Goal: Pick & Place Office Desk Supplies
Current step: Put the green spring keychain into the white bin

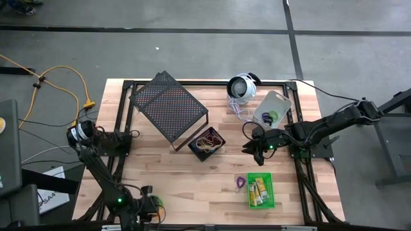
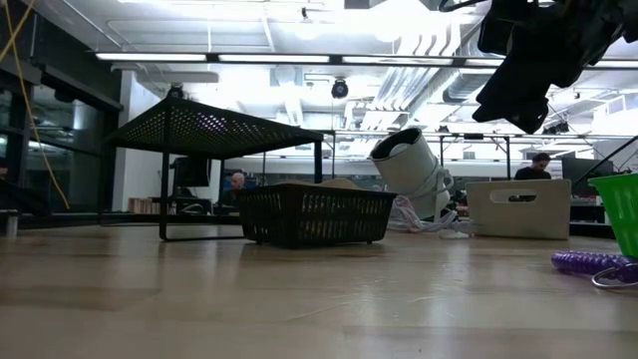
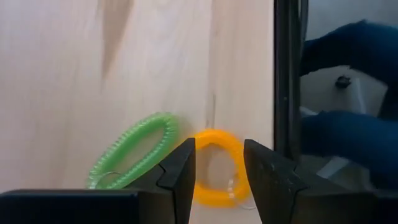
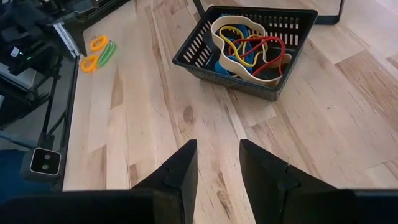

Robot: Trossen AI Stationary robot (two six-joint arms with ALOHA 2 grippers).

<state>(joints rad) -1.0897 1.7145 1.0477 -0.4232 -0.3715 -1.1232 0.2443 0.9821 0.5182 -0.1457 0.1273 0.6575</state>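
At the near left corner of the pale wooden table (image 1: pixel 192 173), the left gripper (image 3: pixel 217 177) is hovering with its two dark fingers parted and holding nothing, directly over an orange coiled elastic loop (image 3: pixel 217 163) that is lying flat on the wood. A green coiled elastic loop (image 3: pixel 134 149) is lying just beside the orange one, touching or nearly touching it. Over the right half of the table, the right gripper (image 4: pixel 217 168) is hanging above bare wood, its fingers likewise apart and empty. Ahead of it, a small black mesh bin (image 4: pixel 245 46) is sitting holding a tangle of thin red, yellow, cream and blue rubber bands (image 4: pixel 249 46). Near the front right, a green plastic bin (image 1: pixel 261 190) is carrying little yellow rectangular pieces (image 1: pixel 258 189), with a purple coiled loop (image 1: pixel 240 183) lying beside it.
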